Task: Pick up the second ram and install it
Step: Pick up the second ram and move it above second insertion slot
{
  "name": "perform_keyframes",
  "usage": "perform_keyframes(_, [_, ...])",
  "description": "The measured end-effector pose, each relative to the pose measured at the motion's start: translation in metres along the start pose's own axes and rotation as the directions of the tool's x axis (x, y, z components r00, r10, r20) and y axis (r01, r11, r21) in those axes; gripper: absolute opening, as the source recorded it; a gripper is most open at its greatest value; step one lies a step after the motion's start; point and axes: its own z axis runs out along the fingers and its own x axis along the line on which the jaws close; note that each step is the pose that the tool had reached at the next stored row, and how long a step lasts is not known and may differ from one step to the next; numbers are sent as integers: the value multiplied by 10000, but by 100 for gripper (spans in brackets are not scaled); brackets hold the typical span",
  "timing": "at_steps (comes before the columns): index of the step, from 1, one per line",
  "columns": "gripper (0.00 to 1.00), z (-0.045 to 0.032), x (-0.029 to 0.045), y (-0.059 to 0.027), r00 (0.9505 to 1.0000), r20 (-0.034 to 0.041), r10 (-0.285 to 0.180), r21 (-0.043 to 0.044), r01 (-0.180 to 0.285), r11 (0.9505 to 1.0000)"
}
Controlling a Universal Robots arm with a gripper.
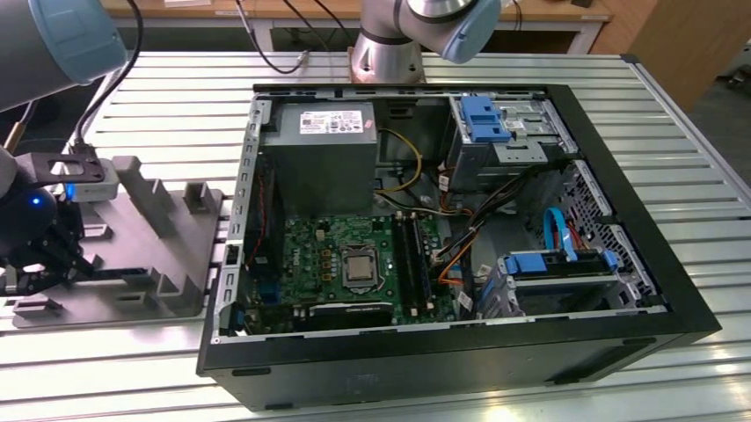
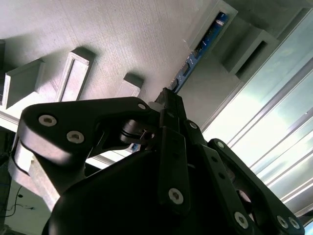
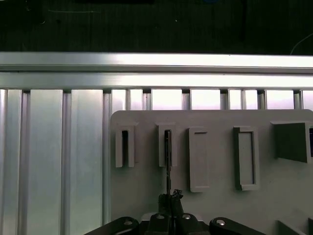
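While the jaws hang low over the grey holder plate (image 1: 164,264), the exterior view shows two arms (image 1: 411,26), one open computer case (image 1: 470,360) and one green motherboard (image 1: 340,255) inside it. The case stands just beside the plate, to the exterior view's right of it, and both rest on a slatted metal worktop (image 1: 188,88) with bare slats past the plate's other edges and wooden furniture beyond. In the second wrist view the jaws are nearly together, pinching the second ram (image 2: 203,44) partway along its length. It is one bluish board standing on edge in the plate's (image 2: 122,39) slotted blocks, with bright worktop slats (image 2: 274,107) past the plate's edge. In the first wrist view the ram (image 3: 167,166) appears edge-on as a thin dark line from the jaws into one of four narrow blocks. A broader fifth block ends the row. Past the plate (image 3: 215,205) run open slats (image 3: 49,147), then the worktop's edge and dark room.
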Motion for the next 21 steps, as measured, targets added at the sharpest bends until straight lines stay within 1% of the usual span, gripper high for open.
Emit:
perform_keyframes(2, [12,-3,0,0,10000,0,0,0,0,10000])
perform_keyframes(7, [12,-53,-3,2,10000,0,1,-1,-1,10000])
perform_keyframes(8, [12,-138,-8,5,10000,0,1,0,-1,10000])
perform_keyframes(18, [12,-382,-23,14,10000,4,1,1,-1,10000])
perform_keyframes(21, [12,-467,-28,18,10000,4,1,0,-1,10000])
